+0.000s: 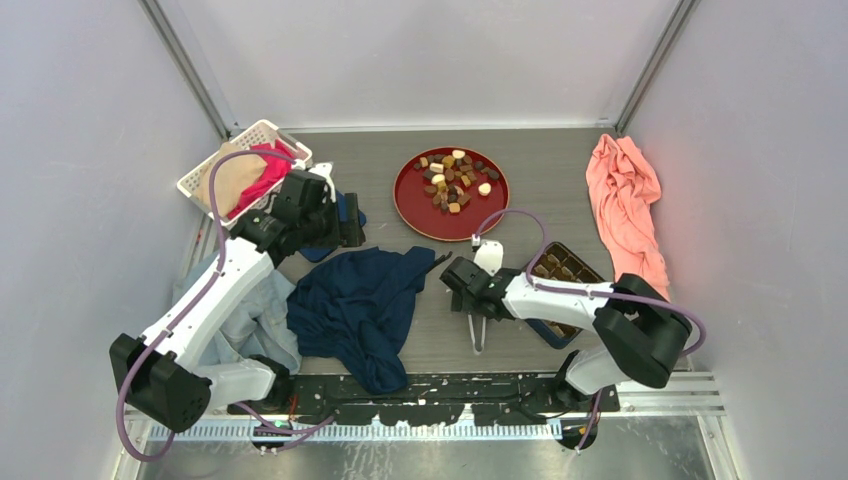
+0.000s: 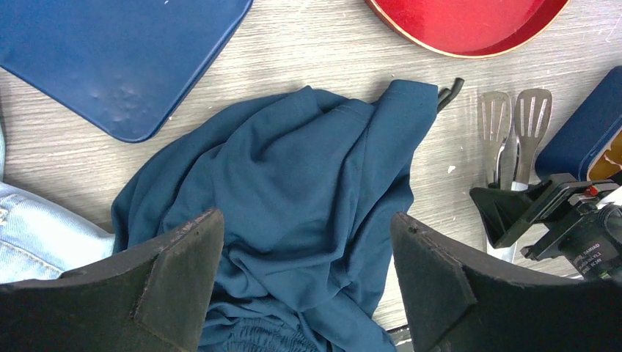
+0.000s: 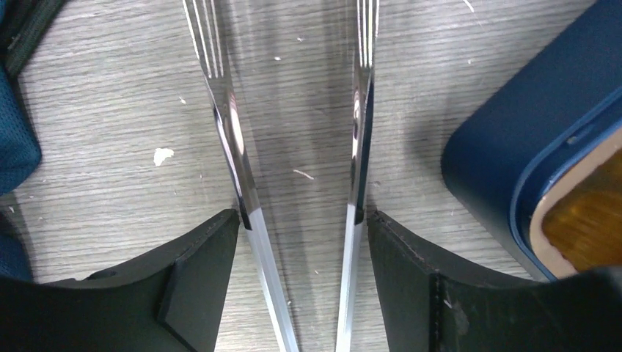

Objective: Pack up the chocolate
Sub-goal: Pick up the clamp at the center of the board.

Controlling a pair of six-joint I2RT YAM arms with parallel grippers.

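Steel tongs (image 3: 229, 132) lengthwise between right jaws, tips toward chocolate (image 1: 455, 182)

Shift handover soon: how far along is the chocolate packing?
Done: nothing evident; the chocolate sits heaped on the red tray. In hand: the right tool straddles the tongs lying on the table, grip unclear. Left: moving pieces into the navy box.

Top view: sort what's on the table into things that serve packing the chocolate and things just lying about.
For the job:
chocolate
red tray
navy compartment box
flat navy lid
tongs

Lying about:
dark blue shirt
jeans
salmon cloth
white basket of clothes
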